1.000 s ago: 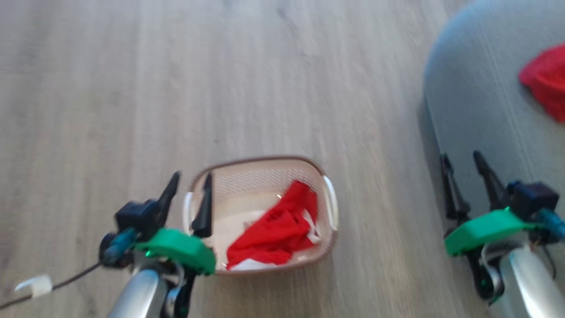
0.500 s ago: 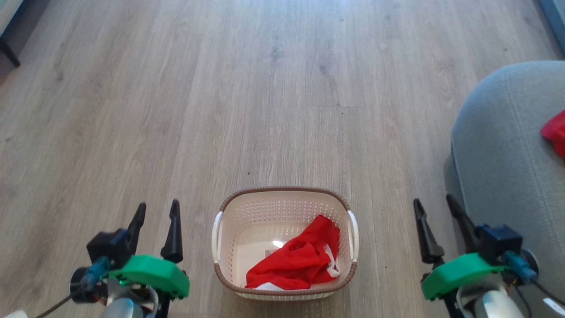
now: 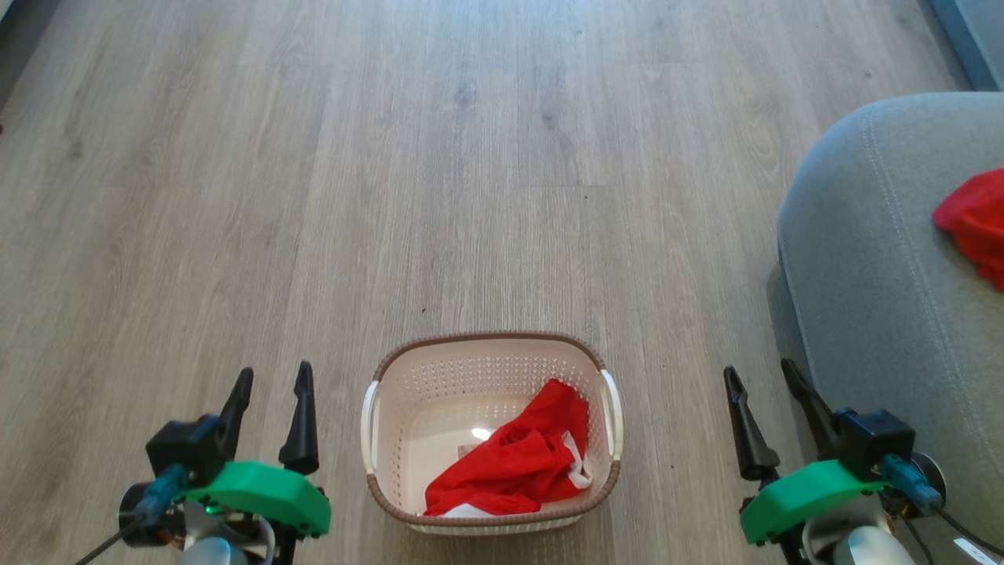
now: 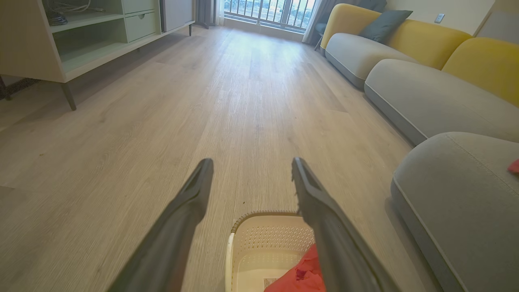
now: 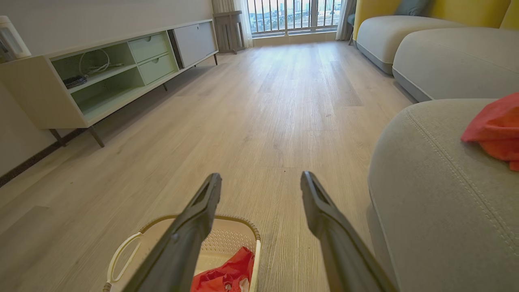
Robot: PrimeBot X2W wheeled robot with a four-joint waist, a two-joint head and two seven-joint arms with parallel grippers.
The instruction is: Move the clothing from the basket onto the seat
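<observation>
Settling after a turn, the head view is now being held square on the basket (image 3: 486,337), which is being framed low and centred, where a second ago it was being shown blurred and further left. The whole picture has shifted, so this is being read as the camera's move, not the basket's. The basket is being left standing on the floor (image 3: 392,196), and red clothing (image 3: 518,467) with white trim is lying heaped in its right half. The left hand (image 3: 274,375) is being held wide open and empty, left of the basket and apart from it, where earlier one finger was overlapping the basket's left end. The right hand (image 3: 759,370) is likewise being held wide open and empty, between basket and seat (image 3: 878,314). One red garment (image 3: 973,220) is already resting on the seat. With both hands freed and the basket faced, another pickup is being judged the likely next step.
</observation>
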